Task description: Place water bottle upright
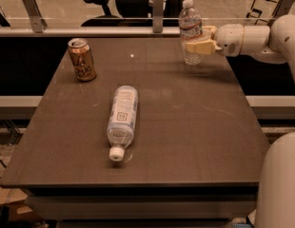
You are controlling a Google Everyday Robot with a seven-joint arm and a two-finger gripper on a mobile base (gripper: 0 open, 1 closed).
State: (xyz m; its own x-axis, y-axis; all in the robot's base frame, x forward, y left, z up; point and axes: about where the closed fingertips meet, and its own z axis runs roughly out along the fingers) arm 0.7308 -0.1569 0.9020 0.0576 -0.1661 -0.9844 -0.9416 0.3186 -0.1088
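Observation:
The water bottle (pixel 190 31) is small, clear and ribbed, with a red-and-white label band and a white cap. It stands upright at the far right of the dark table (pixel 185 127), its base at or just above the surface. My gripper (pixel 197 40) reaches in from the right and is shut on the bottle's middle. The white arm stretches off to the right edge.
A larger bottle with a pale blue-white label (pixel 122 119) lies on its side mid-table, cap toward the front. A brown soda can (pixel 82 59) stands upright at the far left. A railing and office chairs sit behind the table.

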